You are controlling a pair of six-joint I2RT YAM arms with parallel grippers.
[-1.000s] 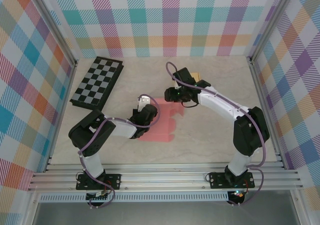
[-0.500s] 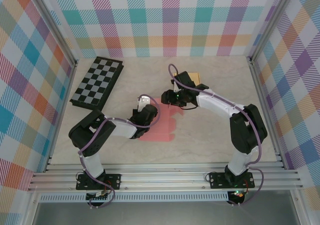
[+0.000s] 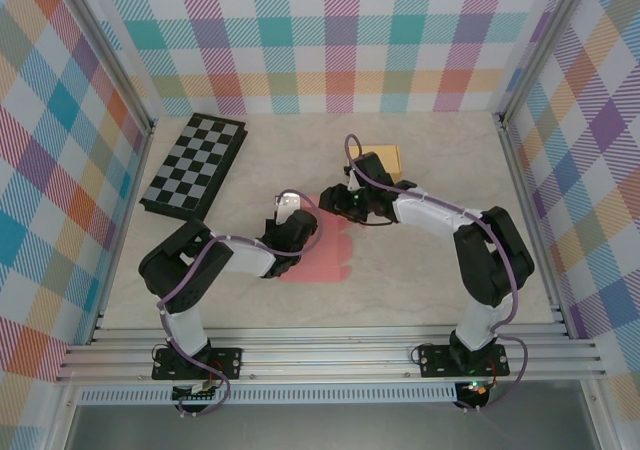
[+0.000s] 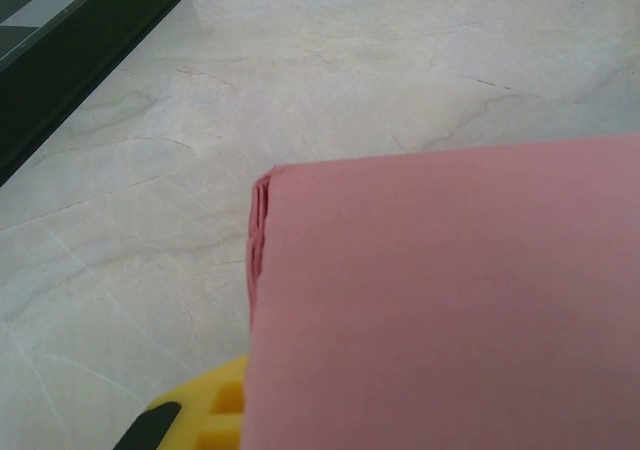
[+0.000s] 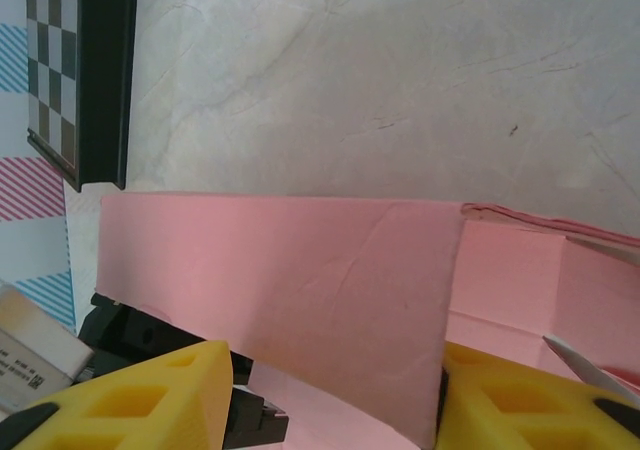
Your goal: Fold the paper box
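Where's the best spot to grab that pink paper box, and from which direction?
Pinch the raised flap of the pink paper box by its free top edge, coming from above. It stands up thin off the table, so the right gripper, open, can straddle it; the flat parts probably offer no edge to get under.

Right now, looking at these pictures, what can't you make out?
- Top view: the left arm and right arm cover much of the pink paper box, so its folds there are hidden.
- Left wrist view: the box hides the left jaws' tips; whether they pinch it is unclear.
- Right wrist view: the chessboard is cut off by the top edge; the white label's print is too small.
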